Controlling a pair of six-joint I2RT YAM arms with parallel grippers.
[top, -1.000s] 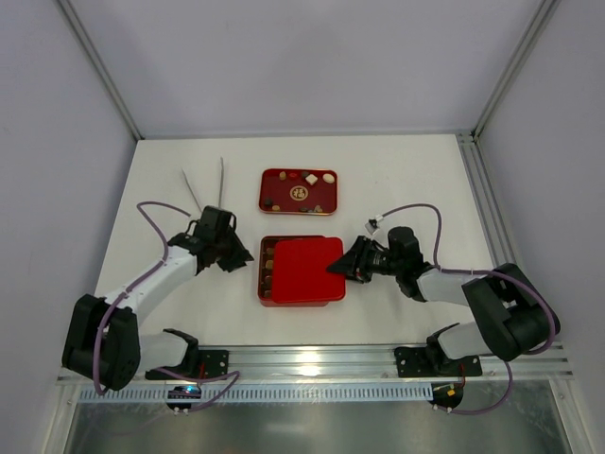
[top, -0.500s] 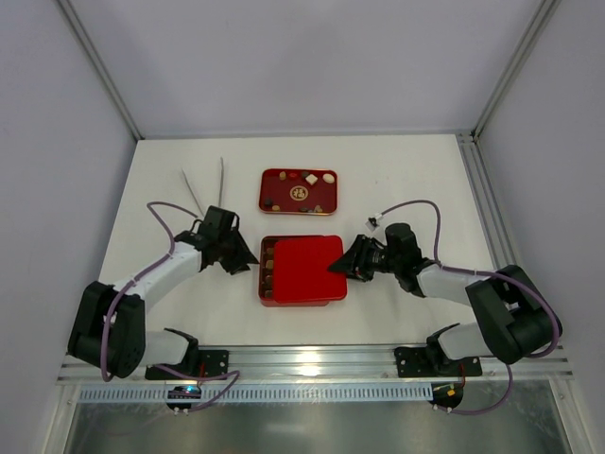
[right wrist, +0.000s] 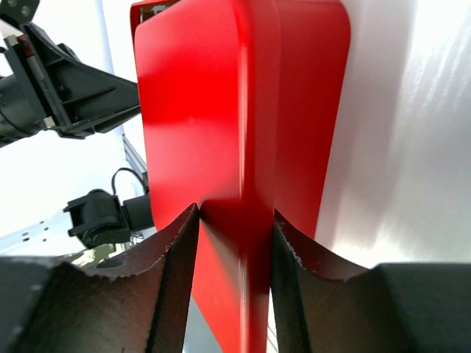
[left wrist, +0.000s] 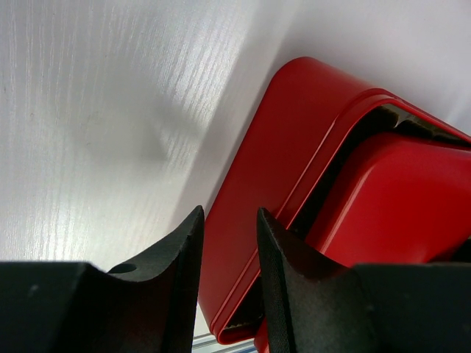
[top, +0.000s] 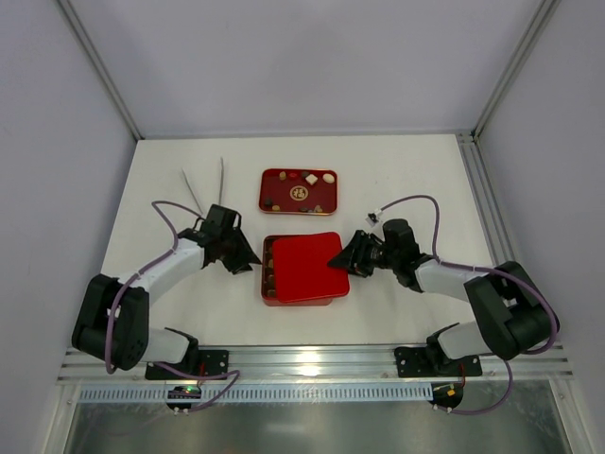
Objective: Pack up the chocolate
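Brown, tan and white chocolate pieces (top: 309, 177) lie in a red tray (top: 266, 192), well beyond both end effectors. More show in an uncovered strip of the red box (top: 268, 299), just beside the left end effector (top: 249, 260); fingers slightly spread, pinching nothing. Right end effector (top: 338, 262) pinches the skewed red lid (top: 307, 267). White surface (top: 406, 180) beneath.

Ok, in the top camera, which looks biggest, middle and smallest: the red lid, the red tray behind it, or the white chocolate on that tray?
1. red lid: largest, though raised slightly nearer the camera.
2. red tray: similar width, clearly shallower.
3. white chocolate: smallest by far.
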